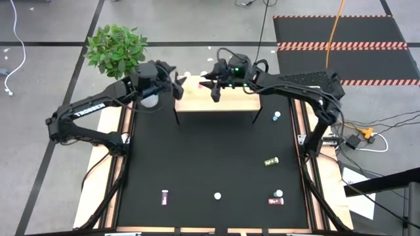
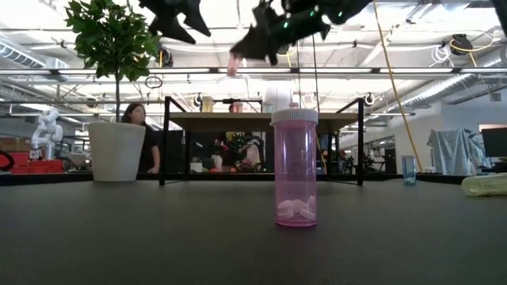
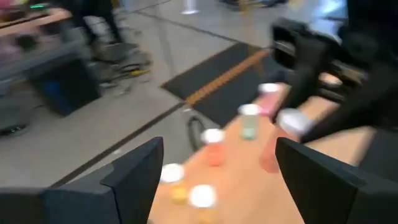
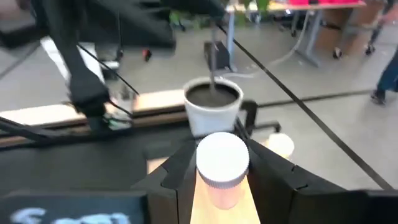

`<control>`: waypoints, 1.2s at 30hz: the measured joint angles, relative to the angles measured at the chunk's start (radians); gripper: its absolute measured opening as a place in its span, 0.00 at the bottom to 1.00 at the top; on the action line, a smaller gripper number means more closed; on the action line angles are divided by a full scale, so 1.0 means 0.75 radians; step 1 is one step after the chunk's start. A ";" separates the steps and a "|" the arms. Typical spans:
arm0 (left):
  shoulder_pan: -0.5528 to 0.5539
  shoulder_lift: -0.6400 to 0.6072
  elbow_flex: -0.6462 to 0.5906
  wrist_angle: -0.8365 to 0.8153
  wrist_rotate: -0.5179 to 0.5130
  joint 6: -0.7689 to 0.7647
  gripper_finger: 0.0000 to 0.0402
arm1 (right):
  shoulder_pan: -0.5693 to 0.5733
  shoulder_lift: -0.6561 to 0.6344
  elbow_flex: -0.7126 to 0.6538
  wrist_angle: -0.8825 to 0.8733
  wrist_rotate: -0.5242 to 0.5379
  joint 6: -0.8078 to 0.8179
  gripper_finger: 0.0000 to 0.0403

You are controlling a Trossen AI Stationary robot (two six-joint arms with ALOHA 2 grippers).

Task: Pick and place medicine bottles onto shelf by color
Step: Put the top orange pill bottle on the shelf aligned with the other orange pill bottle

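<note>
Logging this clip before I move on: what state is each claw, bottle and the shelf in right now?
Left claw: open, empty, over the shelf's left end.
Right claw: shut on a pink bottle, above the shelf.
Shelf: upright, several bottles standing on it.
Pink bottle at the table's front: upright, capped.
Yellow bottle: lying on its side.
Teal bottle: on the mat beside the shelf's right leg.
</note>
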 joint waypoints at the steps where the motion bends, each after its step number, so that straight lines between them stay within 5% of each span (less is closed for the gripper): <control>1: 0.013 -0.002 0.000 0.000 -0.030 -0.008 0.78 | -0.008 0.022 0.000 -0.001 0.009 -0.008 0.29; 12: 0.052 0.032 -0.001 -0.091 -0.058 -0.069 0.78 | -0.084 0.139 0.000 -0.096 0.024 -0.051 0.29; 36: 0.066 0.139 0.001 0.192 -0.064 -0.013 0.78 | -0.151 0.216 -0.024 0.018 -0.118 -0.107 0.29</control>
